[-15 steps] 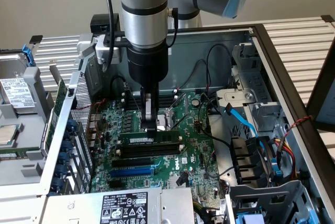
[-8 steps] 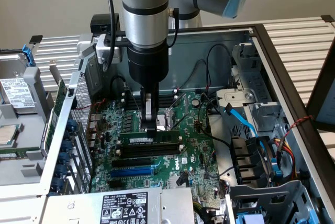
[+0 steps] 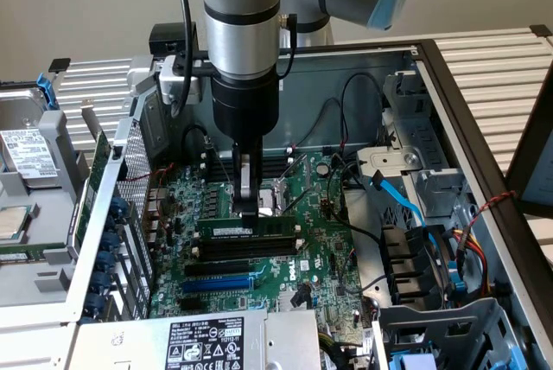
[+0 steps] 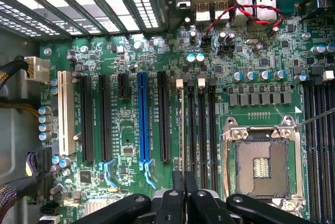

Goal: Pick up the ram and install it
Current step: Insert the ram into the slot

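Item, gripper (image 3: 249, 211): I see it lowered into the open computer case (image 3: 449, 85), its two fingers drawn close together and clamped on the top edge of the ram (image 3: 268, 228). Item, ram: green stick with a white label, standing upright on its long edge on the motherboard (image 3: 315, 206), in line with the first of the black memory slots (image 4: 201, 124). From the wrist view I see the ram (image 4: 181, 130) edge-on, running out from between the gripper (image 4: 183, 177) fingers. Whether it is fully seated I cannot tell. Item, surroundings: blue slot (image 4: 142, 114) beyond two black ones on one side, CPU socket (image 4: 261, 164) near on the other.
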